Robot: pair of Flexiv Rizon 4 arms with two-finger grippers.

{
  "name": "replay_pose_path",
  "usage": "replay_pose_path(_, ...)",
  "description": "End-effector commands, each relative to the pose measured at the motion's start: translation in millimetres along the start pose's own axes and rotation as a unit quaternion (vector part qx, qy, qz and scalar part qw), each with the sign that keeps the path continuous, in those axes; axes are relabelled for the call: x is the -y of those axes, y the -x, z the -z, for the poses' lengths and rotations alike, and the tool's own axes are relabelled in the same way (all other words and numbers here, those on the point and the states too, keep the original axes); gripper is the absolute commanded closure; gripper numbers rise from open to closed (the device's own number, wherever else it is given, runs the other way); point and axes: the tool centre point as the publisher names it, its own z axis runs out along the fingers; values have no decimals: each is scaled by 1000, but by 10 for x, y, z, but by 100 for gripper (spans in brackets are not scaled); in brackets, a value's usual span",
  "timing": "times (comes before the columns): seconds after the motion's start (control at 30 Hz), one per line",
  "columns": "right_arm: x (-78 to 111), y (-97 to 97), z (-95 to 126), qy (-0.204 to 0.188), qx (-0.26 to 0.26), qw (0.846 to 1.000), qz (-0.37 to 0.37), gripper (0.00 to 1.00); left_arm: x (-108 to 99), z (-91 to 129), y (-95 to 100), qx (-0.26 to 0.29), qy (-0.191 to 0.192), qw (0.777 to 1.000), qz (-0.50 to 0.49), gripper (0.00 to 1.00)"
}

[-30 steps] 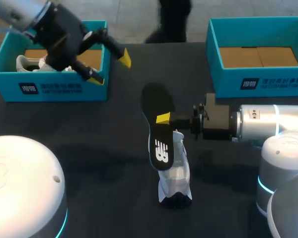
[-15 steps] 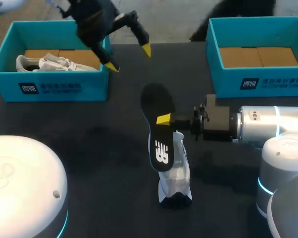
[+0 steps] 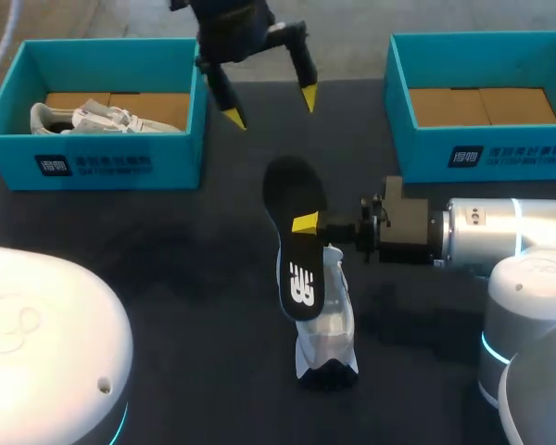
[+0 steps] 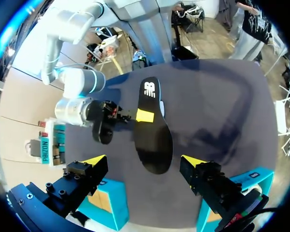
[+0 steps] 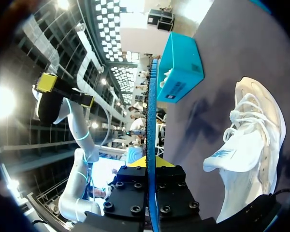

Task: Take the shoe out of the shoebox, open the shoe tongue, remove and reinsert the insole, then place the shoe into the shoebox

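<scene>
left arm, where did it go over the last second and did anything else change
The left gripper swung from over the left shoebox to the right, out over the table on the far side of the insole, open and empty throughout. The right gripper stayed shut on the insole, above the shoe; neither moved.

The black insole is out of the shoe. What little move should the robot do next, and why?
Probably bring the left gripper down to the insole's free end and grip it. The right gripper pinches the insole by its side, flat above the shoe, and the left gripper hangs open with the insole straight ahead of its fingers. A second grip would likely help steer it back in.
</scene>
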Motion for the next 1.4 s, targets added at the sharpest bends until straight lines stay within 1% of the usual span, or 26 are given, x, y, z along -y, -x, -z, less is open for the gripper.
replay_pose_path(0.03,14,-1,-14,2,0,1000,0,100,12,-32,97,-66,3,998,-1,0)
replay_pose_path(0.17,14,-1,-14,2,0,1000,0,100,44,-46,134,-83,7,996,-4,0)
replay_pose_path(0.3,14,-1,-14,2,0,1000,0,100,58,-118,152,-105,4,994,-7,0)
replay_pose_path(0.4,14,-1,-14,2,0,1000,0,100,68,-136,170,-108,3,994,-7,0)
replay_pose_path(0.6,14,-1,-14,2,0,1000,0,100,82,-141,209,-100,9,995,-6,0)
replay_pose_path(0.87,14,-1,-14,2,0,1000,0,100,87,-200,208,-83,10,997,-6,0)
replay_pose_path(1.0,14,-1,-14,2,0,1000,0,100,89,-184,183,-54,14,998,-18,0)
replay_pose_path(1.13,14,-1,-14,2,0,1000,0,100,127,-149,134,-13,29,999,-35,0)
replay_pose_path(1.23,14,-1,-14,2,0,1000,0,100,150,-132,80,25,33,998,-38,0)
replay_pose_path(1.4,14,-1,-14,2,0,1000,0,100,127,-78,-61,102,36,994,-32,0)
